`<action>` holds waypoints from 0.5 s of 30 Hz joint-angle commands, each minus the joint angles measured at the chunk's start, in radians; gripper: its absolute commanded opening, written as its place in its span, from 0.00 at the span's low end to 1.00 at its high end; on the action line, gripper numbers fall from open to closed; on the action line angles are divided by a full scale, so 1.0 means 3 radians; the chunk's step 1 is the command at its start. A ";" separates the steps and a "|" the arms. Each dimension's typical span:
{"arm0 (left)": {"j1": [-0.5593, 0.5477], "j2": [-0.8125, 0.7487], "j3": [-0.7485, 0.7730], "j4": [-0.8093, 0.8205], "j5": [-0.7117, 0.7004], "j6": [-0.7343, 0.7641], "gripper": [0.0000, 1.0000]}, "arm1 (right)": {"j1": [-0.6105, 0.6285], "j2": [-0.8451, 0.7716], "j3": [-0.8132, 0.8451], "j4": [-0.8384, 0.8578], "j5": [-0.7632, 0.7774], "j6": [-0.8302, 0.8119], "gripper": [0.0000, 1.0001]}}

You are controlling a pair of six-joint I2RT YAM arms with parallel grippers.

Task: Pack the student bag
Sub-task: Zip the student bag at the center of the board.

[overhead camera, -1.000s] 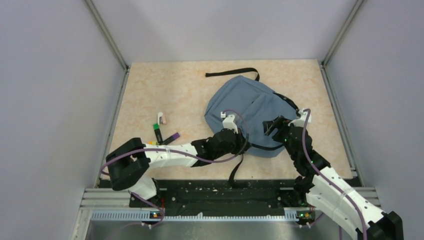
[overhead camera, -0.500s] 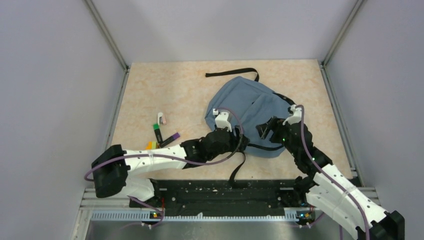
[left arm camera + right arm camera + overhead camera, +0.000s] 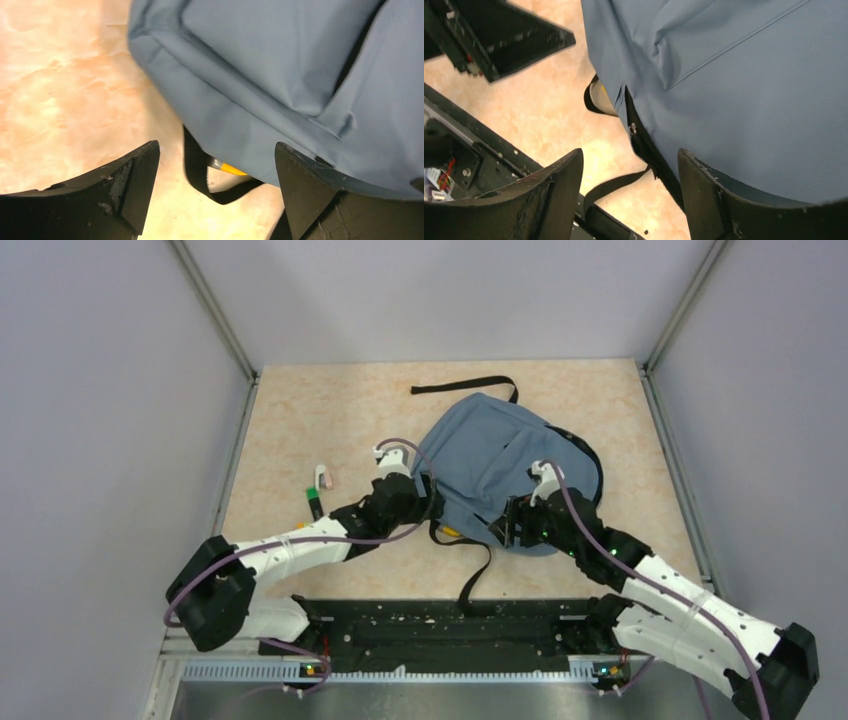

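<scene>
The student bag [image 3: 495, 455] lies flat on the surface [image 3: 300, 420]. The left gripper [image 3: 216, 146] and the right gripper [image 3: 630, 152] are both open at its near side.

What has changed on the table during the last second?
The left pincer opened and drew back leftward off the student bag; a yellow thing now peeks from under its near edge. The right pincer, open, slid left along that edge. The bag and the green pen stayed.

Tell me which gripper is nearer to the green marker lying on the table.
Left. The left gripper sits just right of the green marker, at the student bag's left edge; the right gripper is farther right, at the bag's near edge.
</scene>
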 commanded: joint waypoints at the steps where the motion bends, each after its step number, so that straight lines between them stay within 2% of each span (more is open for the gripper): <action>1: 0.0252 -0.0123 -0.0173 0.0411 0.0189 -0.0090 0.90 | 0.0271 0.0078 0.0233 -0.0245 0.0297 -0.0039 0.66; 10: 0.0484 0.0189 -0.0186 0.0907 0.0508 -0.0260 0.93 | 0.0419 0.0195 0.0149 -0.0274 0.0583 -0.0085 0.61; 15: 0.0594 0.0341 -0.0210 0.1121 0.0640 -0.0378 0.89 | 0.0431 0.0314 0.0149 -0.0111 0.0504 -0.0115 0.54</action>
